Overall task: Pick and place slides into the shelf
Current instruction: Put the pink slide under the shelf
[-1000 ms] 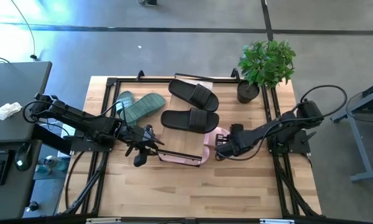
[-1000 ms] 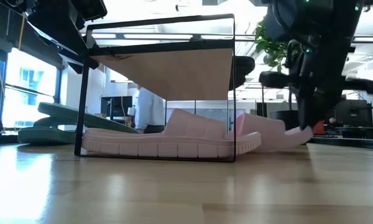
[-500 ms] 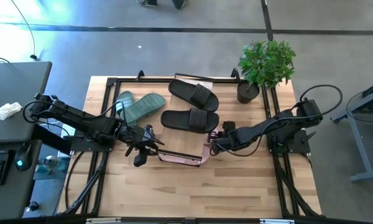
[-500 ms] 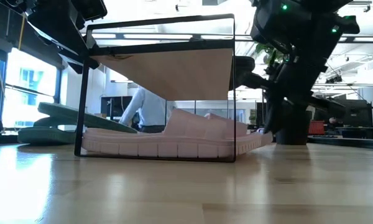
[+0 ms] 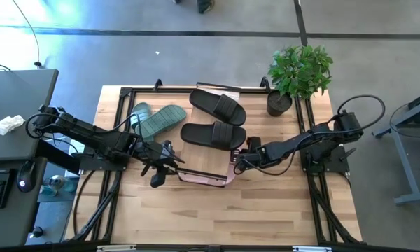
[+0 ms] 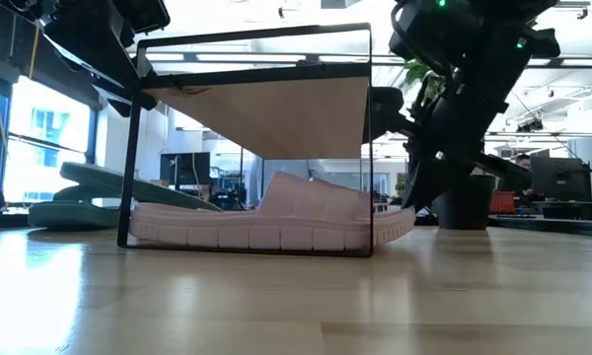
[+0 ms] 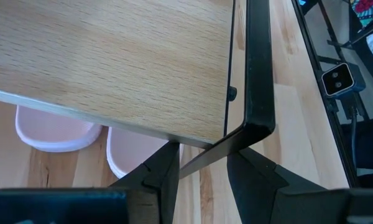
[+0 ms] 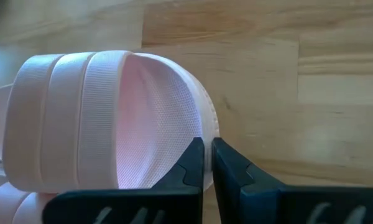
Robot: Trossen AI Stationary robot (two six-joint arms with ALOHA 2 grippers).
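Since a second ago, our right claw [image 5: 239, 162] pushed the pink slide [image 6: 276, 222] under the shelf [image 5: 203, 166] at mid-frame; it lies lengthwise left-right, fingers pressed together on its rim. Left claw [image 5: 169, 166] pinches the shelf frame.

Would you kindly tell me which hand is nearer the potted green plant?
The right hand. It sits at the pale pink rubber slide, just in front of the potted green plant; the left hand grips the wood-topped shelf's black frame, farther away.
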